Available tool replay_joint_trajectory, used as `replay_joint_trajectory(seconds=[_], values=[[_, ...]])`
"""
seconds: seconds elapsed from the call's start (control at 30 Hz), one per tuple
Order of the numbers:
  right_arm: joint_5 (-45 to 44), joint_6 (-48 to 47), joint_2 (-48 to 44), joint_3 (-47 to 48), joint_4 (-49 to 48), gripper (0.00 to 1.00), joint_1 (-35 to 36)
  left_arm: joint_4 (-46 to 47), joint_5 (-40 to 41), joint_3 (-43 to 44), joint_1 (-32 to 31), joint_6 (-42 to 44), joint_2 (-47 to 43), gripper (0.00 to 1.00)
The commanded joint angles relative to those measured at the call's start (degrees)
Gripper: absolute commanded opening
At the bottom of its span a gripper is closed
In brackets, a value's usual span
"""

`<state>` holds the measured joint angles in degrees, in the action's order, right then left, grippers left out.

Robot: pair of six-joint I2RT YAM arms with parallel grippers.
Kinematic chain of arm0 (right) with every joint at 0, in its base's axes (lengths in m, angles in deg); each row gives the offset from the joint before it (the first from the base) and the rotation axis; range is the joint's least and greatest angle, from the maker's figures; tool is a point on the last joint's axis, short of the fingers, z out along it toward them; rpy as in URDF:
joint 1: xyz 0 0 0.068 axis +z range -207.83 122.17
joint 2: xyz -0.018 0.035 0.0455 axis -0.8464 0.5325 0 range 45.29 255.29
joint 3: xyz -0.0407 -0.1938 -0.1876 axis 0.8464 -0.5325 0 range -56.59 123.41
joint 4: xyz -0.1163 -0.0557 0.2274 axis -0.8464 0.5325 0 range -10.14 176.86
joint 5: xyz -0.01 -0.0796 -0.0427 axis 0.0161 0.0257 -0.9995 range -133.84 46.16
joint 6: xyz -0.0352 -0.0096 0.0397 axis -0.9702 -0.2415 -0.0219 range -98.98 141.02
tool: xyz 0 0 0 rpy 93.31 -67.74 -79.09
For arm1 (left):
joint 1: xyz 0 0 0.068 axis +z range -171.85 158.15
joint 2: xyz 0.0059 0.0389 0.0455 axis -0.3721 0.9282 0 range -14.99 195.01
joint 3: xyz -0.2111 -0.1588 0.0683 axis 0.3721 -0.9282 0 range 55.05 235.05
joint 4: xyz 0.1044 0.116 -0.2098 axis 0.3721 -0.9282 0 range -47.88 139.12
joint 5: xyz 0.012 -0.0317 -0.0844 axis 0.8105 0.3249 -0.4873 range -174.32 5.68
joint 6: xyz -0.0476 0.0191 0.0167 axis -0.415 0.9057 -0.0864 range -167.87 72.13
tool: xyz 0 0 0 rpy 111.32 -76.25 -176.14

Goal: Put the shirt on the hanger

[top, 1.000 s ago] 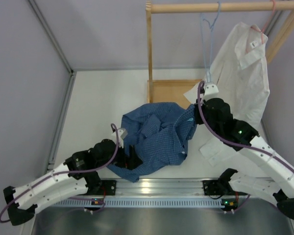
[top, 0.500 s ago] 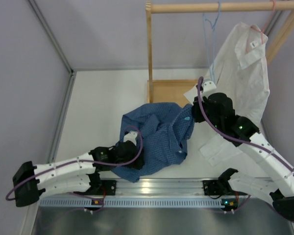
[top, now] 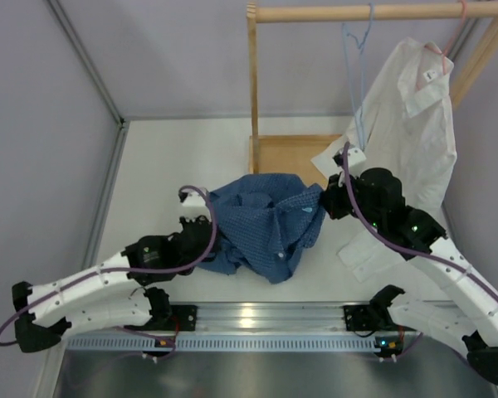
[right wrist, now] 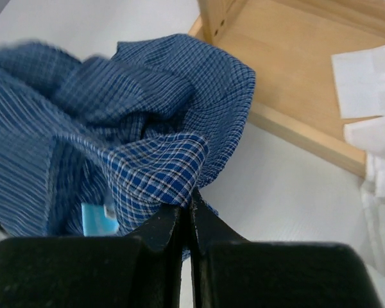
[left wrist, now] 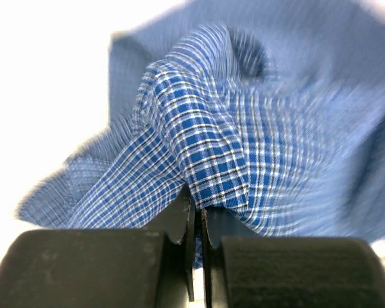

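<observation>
Since the earlier frame, the left gripper (left wrist: 197,215) has shifted to the left edge of the dark blue checked button-up shirt (top: 266,225), which has bunched tighter between both arms.
Left gripper pinches a fold there; right gripper (right wrist: 187,215) pinches one at the right edge. The shirt sits crumpled on the white table (top: 162,166), well apart from the thin light blue wire hanger (top: 353,83) on the wooden rail (top: 332,12).

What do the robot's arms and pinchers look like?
Both arms, the left arm and the right arm, have white shells with black joints. A thin purple cable loops along each. A small green light glows on the right one. The left gripper and right gripper have two flat black fingers each.
</observation>
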<state>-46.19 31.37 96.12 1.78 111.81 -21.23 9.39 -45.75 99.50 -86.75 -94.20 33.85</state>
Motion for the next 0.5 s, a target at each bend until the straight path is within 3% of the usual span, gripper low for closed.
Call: replay_joint_trajectory(seconds=[0.0, 0.1, 0.13, 0.23, 0.3, 0.37, 0.47], values=[[9.1, 2.6, -2.8, -2.2, -5.8, 0.00, -0.5, -8.3, 18.0, 15.9, 0.0, 4.1, -2.8, 0.00], [15.6, 4.2, -4.5, -1.0, -6.8, 0.00, -0.5, -8.7, 20.9, 28.9, 0.0, 17.7, 0.5, 0.00], [18.1, 5.0, -4.9, 0.8, -6.8, 0.00, -0.5, -8.6, 20.8, 38.3, 0.0, 24.7, 1.9, 0.00], [20.1, 5.8, -6.9, 5.3, -6.7, 0.00, -0.4, -8.4, 17.8, 55.6, 0.0, 37.0, 7.5, 0.00], [19.0, 5.8, -8.7, 7.5, -6.6, 0.00, -0.4, -8.6, 13.9, 62.1, 0.0, 41.7, 10.9, 0.00], [16.0, 6.3, -9.8, 10.1, -6.1, 0.00, -0.4, -6.5, 13.7, 64.2, 0.0, 48.3, 11.8, 0.00], [14.4, 8.9, -9.9, 10.5, -5.8, 0.00, -0.5, 4.2, 26.1, 54.7, 0.0, 53.9, 11.5, 0.00]])
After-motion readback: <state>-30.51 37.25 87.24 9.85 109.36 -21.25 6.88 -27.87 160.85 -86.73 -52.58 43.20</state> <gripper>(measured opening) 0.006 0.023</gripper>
